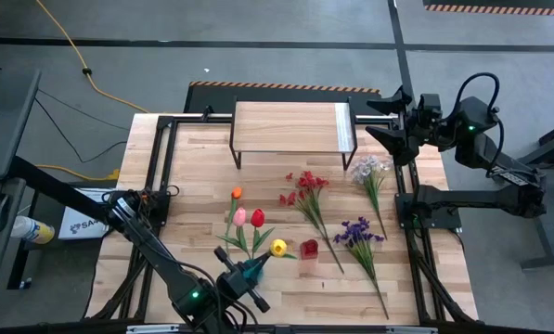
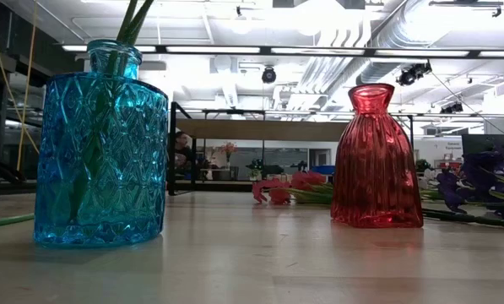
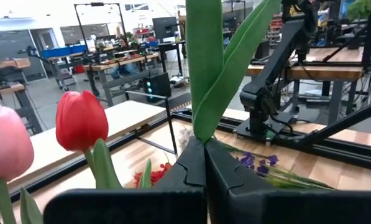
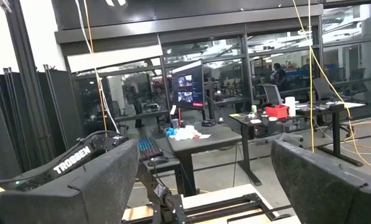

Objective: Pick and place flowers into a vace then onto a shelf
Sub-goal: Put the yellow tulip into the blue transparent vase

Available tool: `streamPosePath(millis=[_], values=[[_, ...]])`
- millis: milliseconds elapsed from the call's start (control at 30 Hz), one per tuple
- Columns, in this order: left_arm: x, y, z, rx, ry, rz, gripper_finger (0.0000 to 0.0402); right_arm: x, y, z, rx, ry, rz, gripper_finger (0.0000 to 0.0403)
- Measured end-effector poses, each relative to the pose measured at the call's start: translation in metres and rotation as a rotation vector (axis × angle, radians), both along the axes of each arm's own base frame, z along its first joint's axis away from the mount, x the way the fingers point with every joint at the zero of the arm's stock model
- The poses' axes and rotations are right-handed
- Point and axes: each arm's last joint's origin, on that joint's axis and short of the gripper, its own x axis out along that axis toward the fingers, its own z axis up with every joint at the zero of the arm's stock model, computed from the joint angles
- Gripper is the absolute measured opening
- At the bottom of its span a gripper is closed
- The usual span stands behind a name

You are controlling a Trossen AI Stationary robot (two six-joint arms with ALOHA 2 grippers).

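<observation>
High view shows the left gripper (image 1: 249, 271) well above the near edge of the table, its fingers pinched tight on the green stem of a yellow tulip (image 1: 278, 248), whose bloom lies just beyond the fingertips and to their right. A small red glass vase (image 1: 309, 250) stands a little farther right of that bloom. Ahead of the gripper, a pink tulip (image 1: 240, 216) and a red tulip (image 1: 257, 218) stand together in the blue vase and an orange tulip (image 1: 237, 193) lies on the wood, its stem angled back toward it. Farther right lie a red blossom sprig (image 1: 306, 183), a purple sprig (image 1: 358, 232) and a white sprig (image 1: 370, 169), all well apart from the gripper. Beyond them all, at the far side of the table, stands the shelf (image 1: 290, 125) with its light wooden top bare.

From the left wrist, the clamped fingers (image 3: 222, 180) meet on broad green leaves (image 3: 216, 62) that rise straight out of them, with the red tulip's bloom (image 3: 81, 121) and the pink one (image 3: 6, 149) close alongside.

Low view has a blue glass vase (image 2: 101, 148) with green stems standing in its neck, and the red vase (image 2: 376, 160) beside it, apart.

The right gripper (image 1: 380, 119) waits up by the shelf's right end, jaws spread wide and holding nothing
</observation>
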Motion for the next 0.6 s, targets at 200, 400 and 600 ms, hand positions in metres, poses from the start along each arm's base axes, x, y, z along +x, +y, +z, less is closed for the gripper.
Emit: streamPosePath(millis=[200, 400, 600], values=[[-0.0026, 0.0031, -0.0038, -0.009, -0.008, 0.000, 0.0024, 0.0000, 0.0000, 0.0001, 0.005, -0.001, 0.001, 0.0354], [-0.0059, 0.0065, -0.0063, -0.022, -0.020, 0.000, 0.0024, 0.0000, 0.0000, 0.0000, 0.006, -0.001, 0.001, 0.0354], [-0.0094, 0.0065, -0.0075, -0.039, -0.035, -0.006, 0.0024, 0.0000, 0.0000, 0.0000, 0.007, -0.001, 0.002, 0.0353]])
